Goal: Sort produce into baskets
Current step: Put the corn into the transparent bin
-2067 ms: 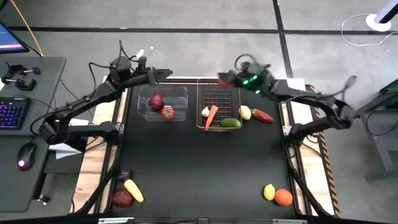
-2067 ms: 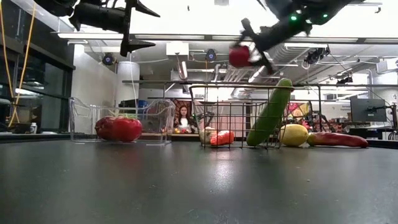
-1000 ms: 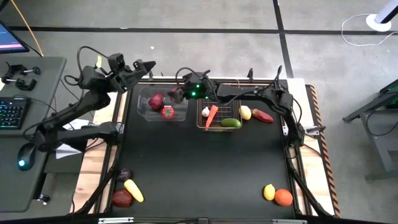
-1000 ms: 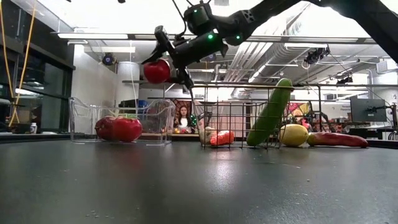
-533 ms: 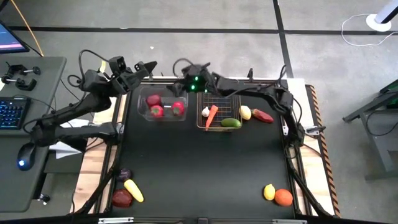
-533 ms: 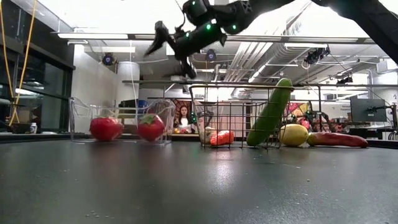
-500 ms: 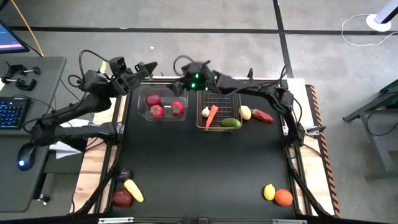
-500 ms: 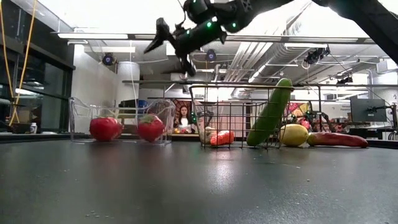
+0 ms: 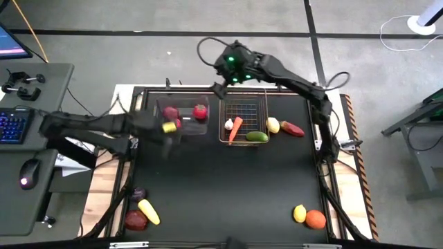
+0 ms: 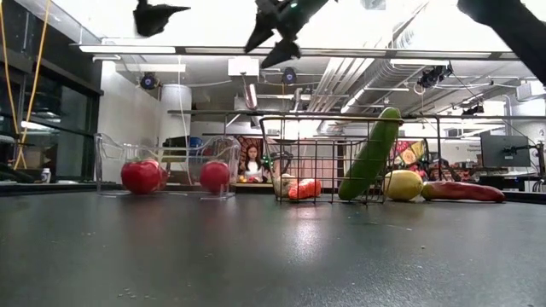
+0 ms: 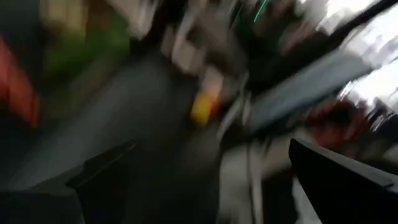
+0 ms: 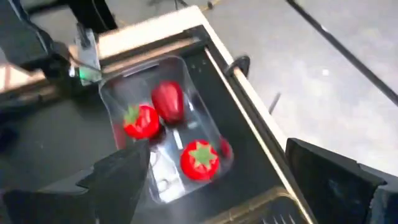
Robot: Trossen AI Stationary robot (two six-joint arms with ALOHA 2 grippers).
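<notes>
The clear bin holds three red fruits. The wire basket beside it holds garlic, a carrot and a cucumber that leans on its wall. My right gripper hangs open and high over the gap between the two baskets at their far ends. My left gripper, blurred, is open above the bin's near side with nothing between its fingers. Both show high up in the low view, left gripper and right gripper.
A lemon and a long red vegetable lie right of the wire basket. At the near left lie an eggplant, a yellow fruit and a red fruit. A lemon and an orange lie near right.
My right gripper opened over the clear bin and let go of a red fruit, which dropped in among the other two and shifted them. It then rose and drew back toward the far edge. My left arm swung fast from the far left corner toward the bin's near side, sinking.
</notes>
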